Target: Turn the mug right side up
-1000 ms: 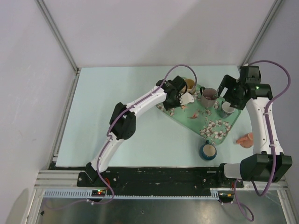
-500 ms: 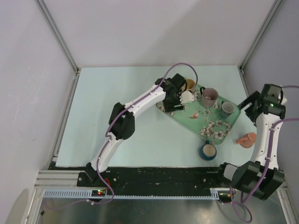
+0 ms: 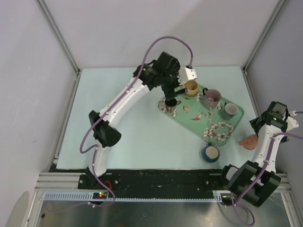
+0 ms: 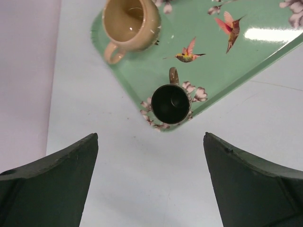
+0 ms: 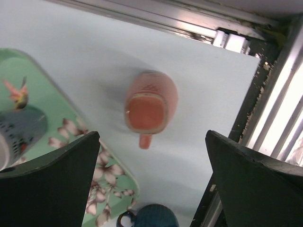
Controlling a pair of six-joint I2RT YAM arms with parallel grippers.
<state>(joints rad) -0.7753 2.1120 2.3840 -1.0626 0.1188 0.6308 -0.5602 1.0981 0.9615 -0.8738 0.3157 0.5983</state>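
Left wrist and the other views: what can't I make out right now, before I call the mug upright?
- Left wrist: the top edge cuts off the far rim of the mug.
- Top external: the right arm covers part of the salmon cup.
- Right wrist: the picture is blurred, so how the salmon cup lies is unclear; the bottom edge cuts off most of the blue mug.

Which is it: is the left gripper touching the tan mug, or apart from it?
Apart. The left wrist view shows the open left gripper well short of the tan mug, with table and tray between them.
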